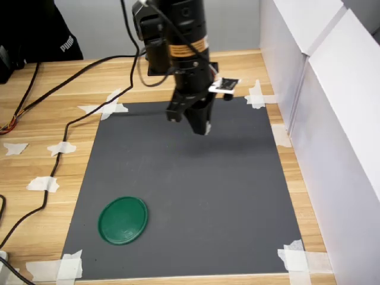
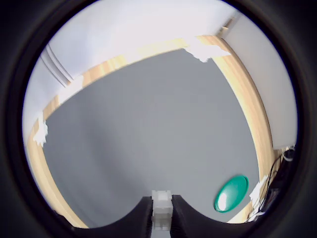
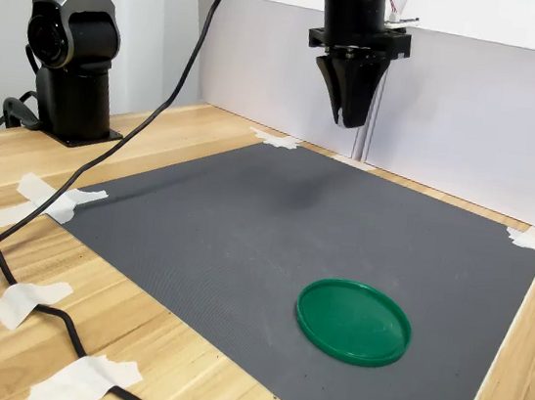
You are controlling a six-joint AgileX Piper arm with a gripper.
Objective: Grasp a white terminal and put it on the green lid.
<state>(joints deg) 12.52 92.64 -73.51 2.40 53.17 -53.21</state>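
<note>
White terminal (image 2: 162,208): small white blocky plastic piece, pinched between the two dark fingers (image 2: 185,218) of the gripper, as shown in the wrist view. It is carried in the air, clear of the mat. In both exterior views it cannot be made out at the fingertips, probably because it is too small or hidden by them.

Gripper (image 1: 202,126): black, pointing downward, jaws pressed in on the terminal. It hangs above the far part of the mat in the first exterior view and well above the surface in the second exterior view (image 3: 345,117).

Green lid (image 1: 123,219): flat round dark green disc with a slightly raised rim, lying flat on the mat near the lower left corner in the first exterior view and toward the near right in the second exterior view (image 3: 353,321). Nothing rests on it. It is well apart from the gripper.

Mat (image 1: 190,202): dark grey sheet, fixed to the table at corners and edges with white tape scraps (image 1: 108,107).

Table (image 1: 35,154): light wood surface.

Cable (image 1: 59,148): black, trailing across the table along the first exterior view's left side.

Arm base (image 3: 71,46): dark column standing on the table at the second exterior view's left.

White panels (image 1: 332,119): upright, bordering the first exterior view's right.
</note>
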